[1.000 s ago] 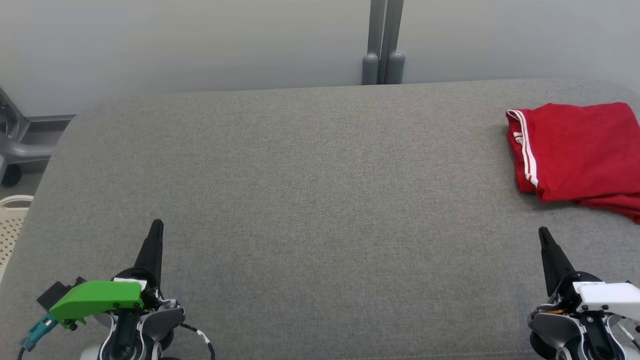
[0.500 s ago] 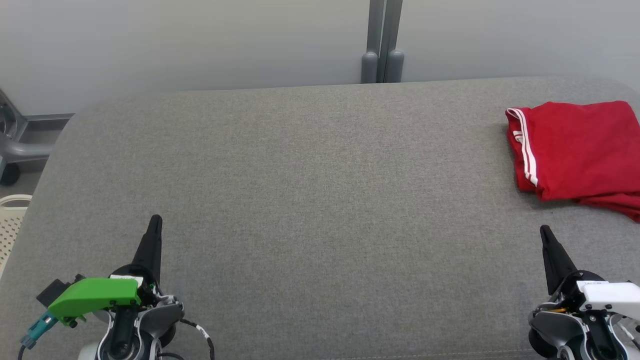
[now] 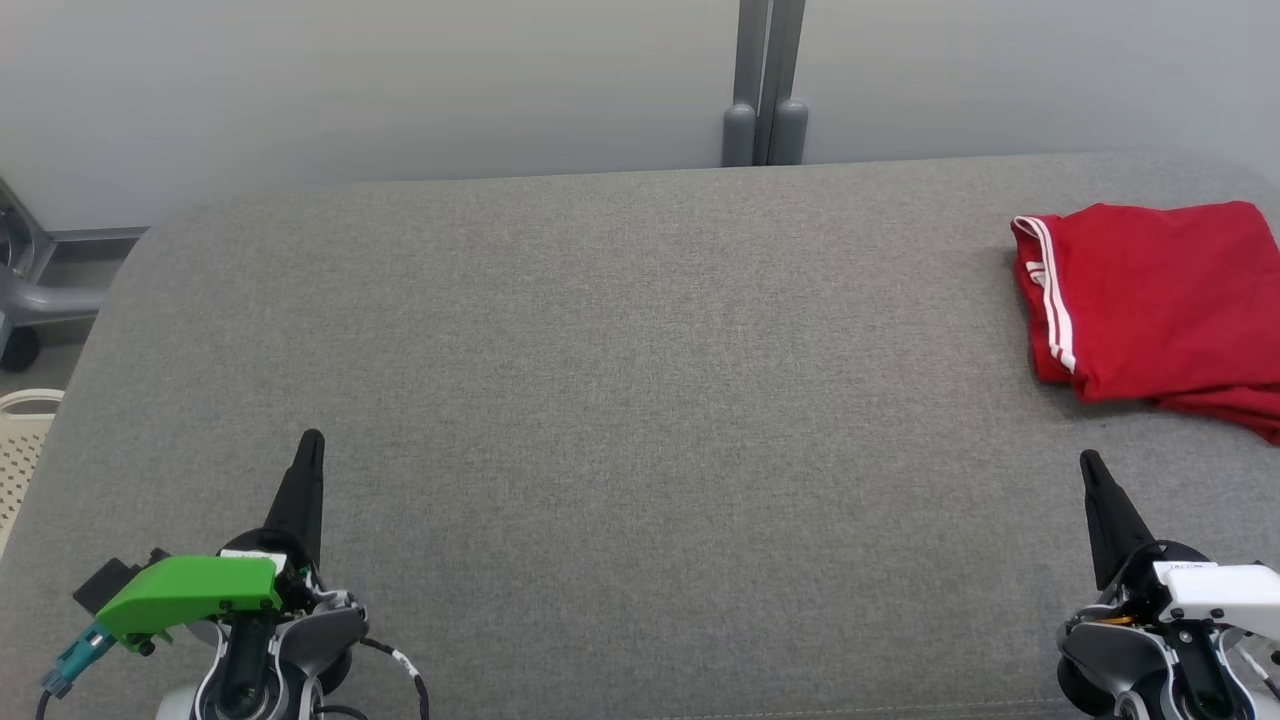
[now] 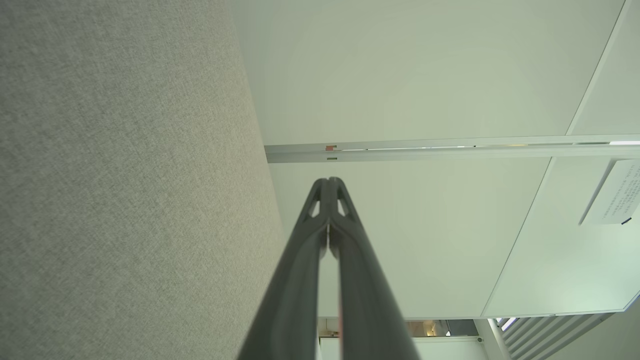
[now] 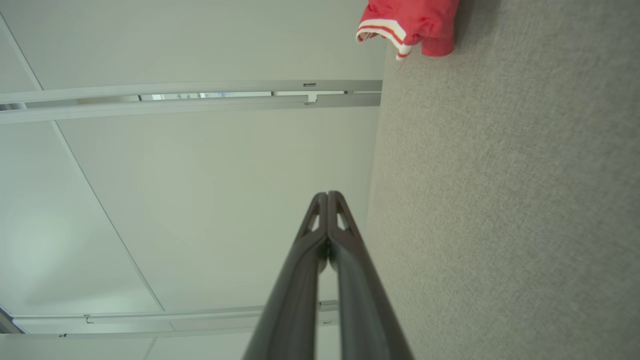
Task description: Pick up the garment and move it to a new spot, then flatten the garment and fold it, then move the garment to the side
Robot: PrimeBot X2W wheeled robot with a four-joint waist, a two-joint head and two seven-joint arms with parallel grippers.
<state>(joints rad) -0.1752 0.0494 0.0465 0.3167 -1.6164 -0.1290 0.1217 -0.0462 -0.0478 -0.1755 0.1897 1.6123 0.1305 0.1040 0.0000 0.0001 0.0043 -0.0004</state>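
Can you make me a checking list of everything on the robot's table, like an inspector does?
Surface: grey fabric top, flat and smooth.
Job's things: red garment with white stripes, folded, lying at the far right, partly cut off by the picture's edge.
Clutter: nothing seen.
Grippers: left gripper and right gripper both shut, holding nothing, apart from the garment.
Cables: black cable looping by the left gripper's base.
Surroundings: pale wall, grey post behind the top, white basket at the left.

On the grey fabric surface (image 3: 600, 350), a folded red garment (image 3: 1160, 300) lies far right.
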